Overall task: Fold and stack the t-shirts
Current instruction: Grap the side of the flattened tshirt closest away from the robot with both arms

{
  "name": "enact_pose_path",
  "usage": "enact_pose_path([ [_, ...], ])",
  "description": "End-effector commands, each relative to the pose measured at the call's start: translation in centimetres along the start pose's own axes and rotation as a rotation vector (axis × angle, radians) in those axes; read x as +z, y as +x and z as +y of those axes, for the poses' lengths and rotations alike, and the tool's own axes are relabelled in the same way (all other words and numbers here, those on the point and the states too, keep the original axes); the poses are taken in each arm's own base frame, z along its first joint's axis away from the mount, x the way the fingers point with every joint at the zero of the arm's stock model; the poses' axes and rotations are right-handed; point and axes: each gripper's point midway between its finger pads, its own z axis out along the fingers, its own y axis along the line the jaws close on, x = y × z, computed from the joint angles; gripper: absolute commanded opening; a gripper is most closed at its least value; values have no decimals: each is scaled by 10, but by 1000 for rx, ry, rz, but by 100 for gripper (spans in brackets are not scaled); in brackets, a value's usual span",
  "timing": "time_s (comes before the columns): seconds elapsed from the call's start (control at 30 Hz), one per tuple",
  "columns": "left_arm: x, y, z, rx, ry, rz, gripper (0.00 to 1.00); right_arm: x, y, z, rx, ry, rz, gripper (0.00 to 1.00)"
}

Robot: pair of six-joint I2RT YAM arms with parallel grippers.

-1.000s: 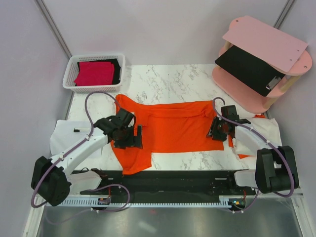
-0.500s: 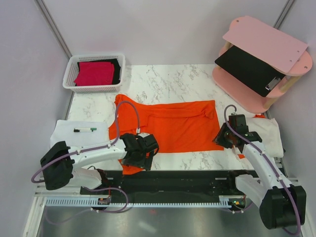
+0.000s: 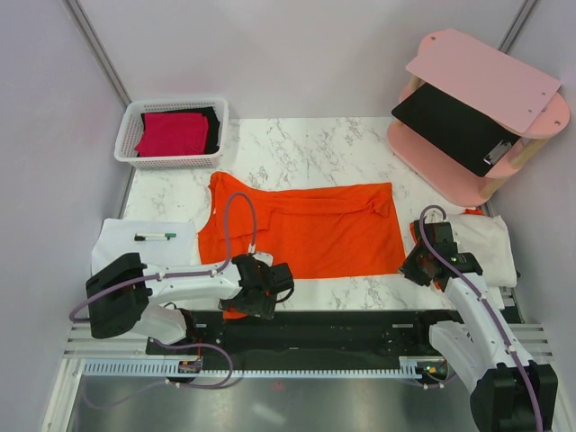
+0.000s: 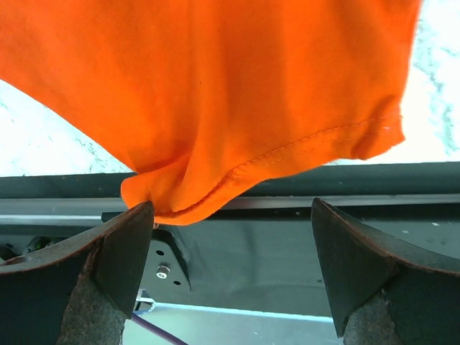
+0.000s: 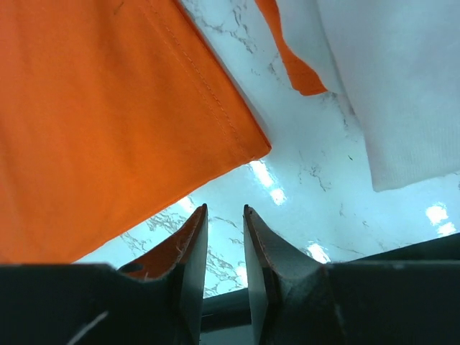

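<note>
Pulled back since earlier, left jaws are gaping at the shirt's (image 3: 306,229) near hem. Beside its corner, right jaws are narrowing, empty.

The left fingers (image 4: 115,251) stand spread wide; the right fingers (image 5: 185,248) nearly meet, a thin gap between.

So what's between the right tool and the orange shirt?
Bare marble tabletop separates the right tool from the orange shirt, per the right wrist view.
</note>
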Motion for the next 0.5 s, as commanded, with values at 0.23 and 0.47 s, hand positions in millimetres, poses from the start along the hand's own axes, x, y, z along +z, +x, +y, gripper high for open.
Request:
enact_pose_path([
  [0.23,21,-8,3,-4,-85,-76,97,-3,-11,-5,102,47,-60,36],
  [0.47,27,-11,5,-1,-104,-102,72,-2,-16,-2,132,39,-83,35],
])
